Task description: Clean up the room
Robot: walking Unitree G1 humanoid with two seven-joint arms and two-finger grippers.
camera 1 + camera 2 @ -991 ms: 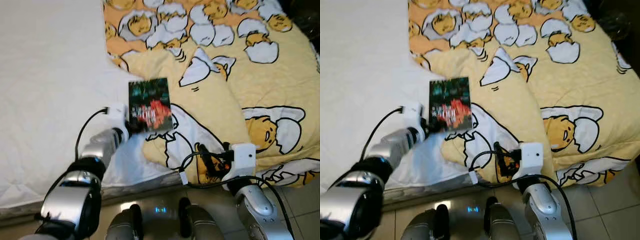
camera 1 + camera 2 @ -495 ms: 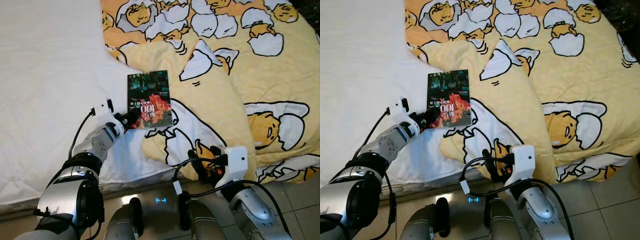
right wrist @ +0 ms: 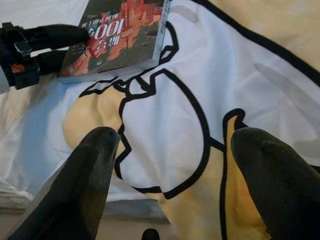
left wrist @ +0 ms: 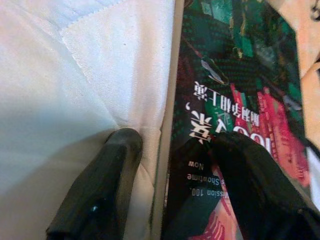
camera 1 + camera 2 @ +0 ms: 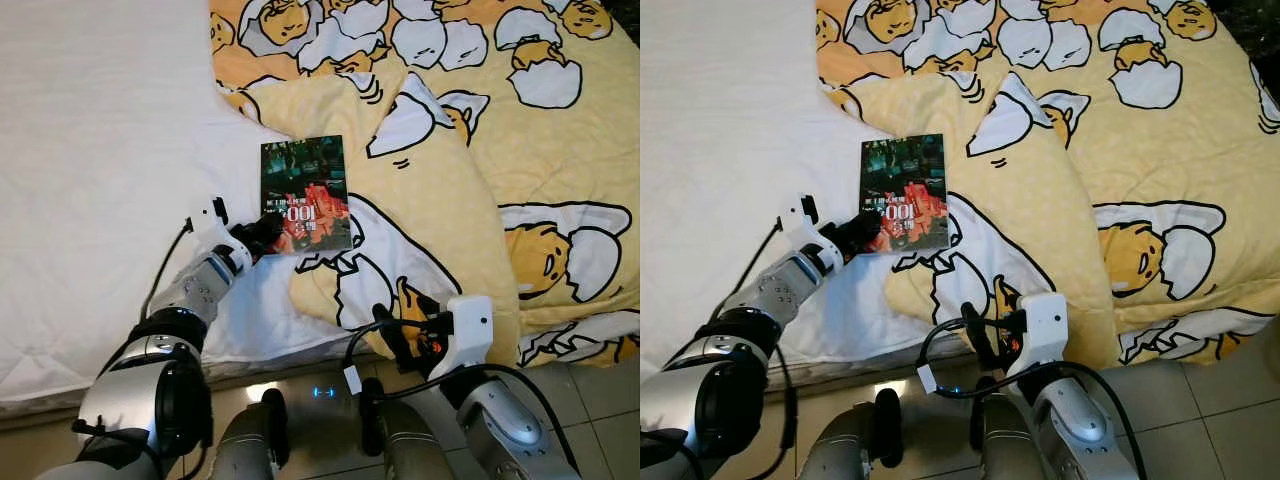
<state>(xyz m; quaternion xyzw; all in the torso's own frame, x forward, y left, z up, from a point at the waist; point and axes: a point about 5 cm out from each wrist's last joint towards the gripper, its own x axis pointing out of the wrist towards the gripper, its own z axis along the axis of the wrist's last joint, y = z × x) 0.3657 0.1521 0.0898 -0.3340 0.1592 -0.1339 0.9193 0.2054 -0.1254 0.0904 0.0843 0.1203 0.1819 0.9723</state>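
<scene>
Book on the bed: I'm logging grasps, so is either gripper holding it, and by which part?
The left gripper isn't holding the book yet, jaws open across the cover edge. The right gripper holds nothing.

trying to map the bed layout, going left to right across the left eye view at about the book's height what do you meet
white sheet → left gripper → book → yellow egg-print blanket

We count: one book (image 5: 305, 194), one yellow egg-print blanket (image 5: 470, 150), one white mattress (image 5: 100, 150), two grippers.
</scene>
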